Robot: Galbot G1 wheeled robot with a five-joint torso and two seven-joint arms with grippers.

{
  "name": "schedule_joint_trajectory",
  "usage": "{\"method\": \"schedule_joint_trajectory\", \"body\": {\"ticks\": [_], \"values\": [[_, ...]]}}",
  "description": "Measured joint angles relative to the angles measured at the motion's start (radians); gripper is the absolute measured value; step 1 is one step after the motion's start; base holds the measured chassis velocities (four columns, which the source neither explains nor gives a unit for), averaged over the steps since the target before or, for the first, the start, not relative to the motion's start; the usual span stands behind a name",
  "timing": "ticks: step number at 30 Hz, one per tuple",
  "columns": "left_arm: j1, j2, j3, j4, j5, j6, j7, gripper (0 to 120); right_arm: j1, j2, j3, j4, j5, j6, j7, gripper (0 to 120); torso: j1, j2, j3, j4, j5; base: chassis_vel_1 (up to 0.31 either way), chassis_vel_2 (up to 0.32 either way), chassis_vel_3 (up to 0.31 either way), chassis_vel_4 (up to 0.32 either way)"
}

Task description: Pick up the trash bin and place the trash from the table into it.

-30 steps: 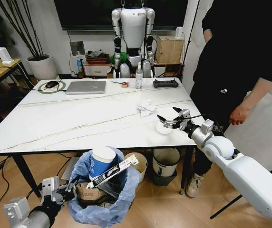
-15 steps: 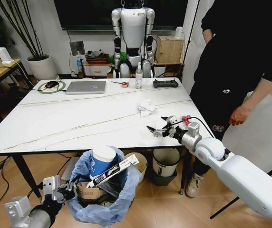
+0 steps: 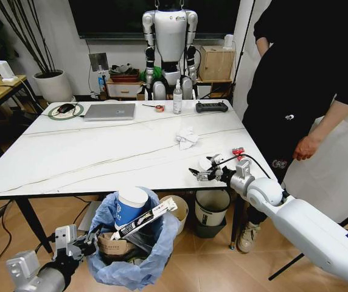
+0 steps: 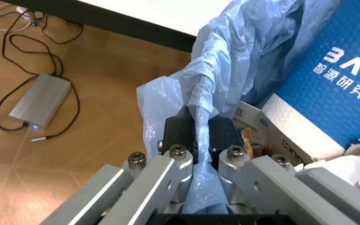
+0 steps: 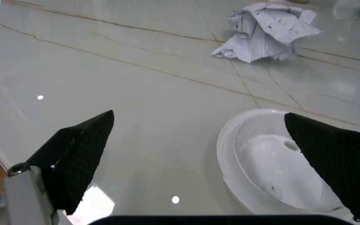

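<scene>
The trash bin [image 3: 139, 254], lined with a crinkled light-blue bag [image 4: 230, 61], hangs below the table's [image 3: 89, 158] near edge. My left gripper [image 3: 83, 245] is shut on the bag's rim [image 4: 200, 140]. A blue paper cup [image 3: 129, 208], a white packet [image 3: 146, 220] and a brown cardboard box [image 3: 112, 246] stick out of the bin. My right gripper [image 3: 205, 173] is open and low over the table near its front right edge. A white lid [image 5: 271, 164] lies upside down between its fingers [image 5: 80, 150], closer to one of them. A crumpled tissue [image 3: 186, 137] [image 5: 266, 29] lies farther back.
A person [image 3: 308, 85] stands at the table's right side. At the far end are a laptop [image 3: 109, 111], a bottle [image 3: 177, 97] and a black remote [image 3: 212, 107]. A white bin with a black rim [image 3: 212, 210] and a cream bucket [image 3: 179, 210] stand under the table.
My right gripper has dropped lower and drawn left toward the table's near edge, staying open around the lid. The bin and left gripper have held still.
</scene>
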Motion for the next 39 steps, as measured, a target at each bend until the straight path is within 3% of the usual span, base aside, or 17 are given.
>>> {"method": "schedule_joint_trajectory", "body": {"ticks": [26,39], "values": [[-0.014,0.008,0.002,0.010,-0.012,-0.002,0.001,0,0.014,0.013,-0.015,-0.059,-0.039,0.003,-0.014,97,0.000,0.000,0.000,0.0000,0.0000,0.000,0.000,0.000,0.000],[-0.014,0.009,0.003,0.011,-0.013,-0.003,0.001,0,0.010,0.011,-0.013,-0.060,-0.041,0.003,-0.019,50,0.000,0.000,0.000,0.0000,0.0001,0.000,0.000,0.000,0.000]]}}
